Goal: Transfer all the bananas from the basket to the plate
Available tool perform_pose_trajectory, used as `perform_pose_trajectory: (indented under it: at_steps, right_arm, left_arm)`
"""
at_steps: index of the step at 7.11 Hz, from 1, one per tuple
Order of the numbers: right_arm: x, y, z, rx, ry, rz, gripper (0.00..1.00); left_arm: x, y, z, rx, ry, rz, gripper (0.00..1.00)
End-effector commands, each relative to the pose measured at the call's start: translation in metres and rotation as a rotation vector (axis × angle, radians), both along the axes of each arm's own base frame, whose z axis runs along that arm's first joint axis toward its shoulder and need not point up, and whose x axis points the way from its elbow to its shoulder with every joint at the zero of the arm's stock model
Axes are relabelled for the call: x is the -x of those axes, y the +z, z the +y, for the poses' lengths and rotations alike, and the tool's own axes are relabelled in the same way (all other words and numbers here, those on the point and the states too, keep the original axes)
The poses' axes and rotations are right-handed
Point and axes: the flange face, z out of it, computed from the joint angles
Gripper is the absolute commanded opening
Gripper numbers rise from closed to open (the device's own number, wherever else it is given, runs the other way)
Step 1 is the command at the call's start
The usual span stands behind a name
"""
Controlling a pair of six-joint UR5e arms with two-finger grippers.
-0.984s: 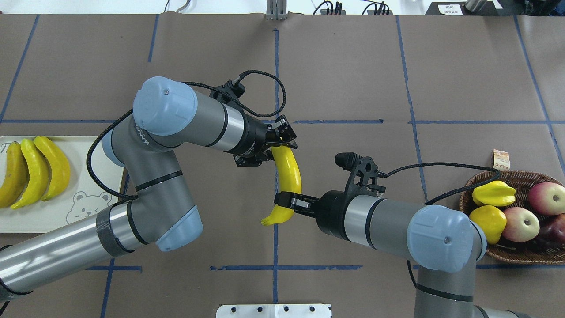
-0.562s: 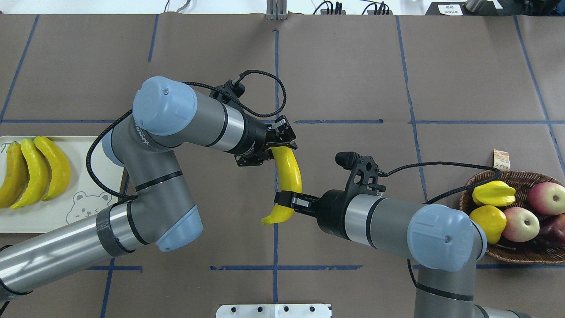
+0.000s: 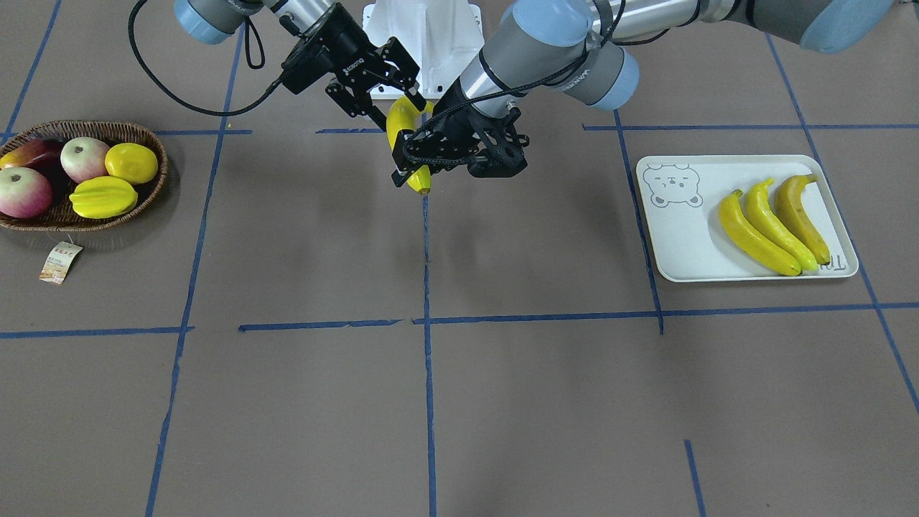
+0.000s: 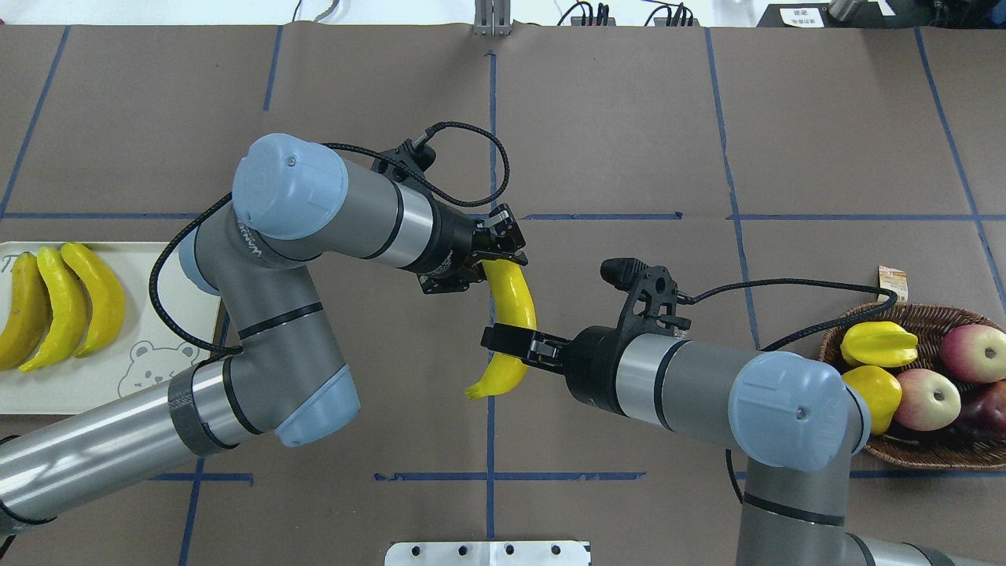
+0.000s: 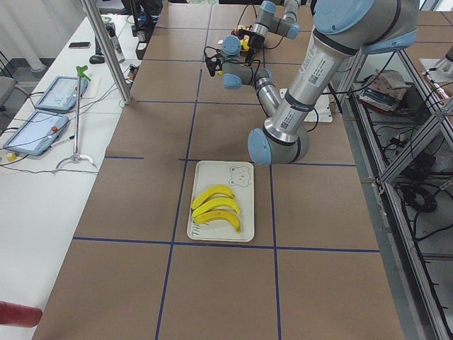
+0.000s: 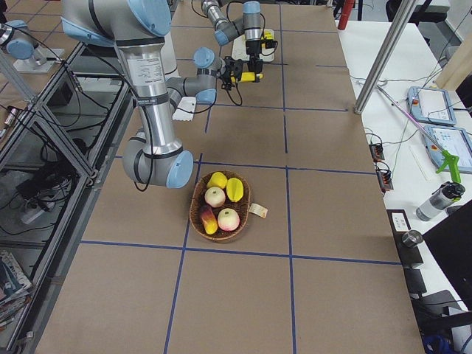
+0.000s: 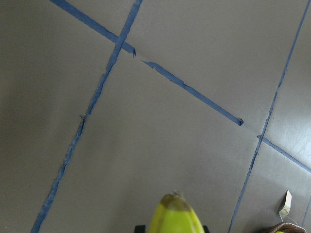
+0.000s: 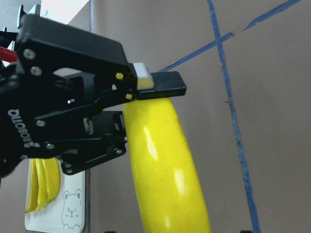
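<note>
- Three bananas (image 4: 59, 303) lie side by side on the plate (image 4: 47, 389), at the left edge of the surface (image 4: 629, 118). The leftmost is a darker orange-yellow.
- The fourth banana (image 4: 515, 303) hangs in the air over the middle of the surface, between the two arms and well apart from both plate and basket.
- The left fingers (image 4: 503, 250) are closed on the far end of this banana. In the left wrist view its tip shows between them, with a finger touching each side.
- The right fingers (image 4: 511, 340) bracket its near half. In the right wrist view they stand off from the peel on both sides, so they are judged parted with the grip let go. The overhead view alone does not settle this.
- The basket (image 4: 904, 452), at the right edge, holds a starfruit (image 4: 879, 344), a round yellow fruit (image 4: 868, 397) and apples (image 4: 927, 397). No banana shows in it in any view.
- Done: three of the four bananas are on the plate. The fourth is out of the basket and appears to be in the middle of a hand-over, its weight judged to rest with the left arm.
- Left to do: the right arm must draw clear. The left arm must then carry the fourth banana leftward, lower it onto the bare part of the plate beside the other three, and release it.
</note>
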Motion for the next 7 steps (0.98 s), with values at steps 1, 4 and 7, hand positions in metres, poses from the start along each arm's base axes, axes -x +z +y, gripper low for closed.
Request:
perform_pose_trajectory:
  at_steps: [1, 4, 7]
  right_arm:
    - [-0.009, -0.003, -0.008, 0.004, -0.01, 0.003, 1.0]
    - [-0.062, -0.009, -0.031, 0.133, -0.108, 0.214, 1.0]
    - [-0.111, 0.024, -0.083, 0.221, -0.177, 0.441, 1.0]
  left_arm:
    - [0.004, 0.005, -0.005, 0.001, -0.007, -0.006, 0.0]
    - [0.027, 0.068, -0.034, 0.08, -0.037, -0.141, 0.0]
    - [0.082, 0.077, -0.029, -0.019, 0.039, -0.445, 0.0]
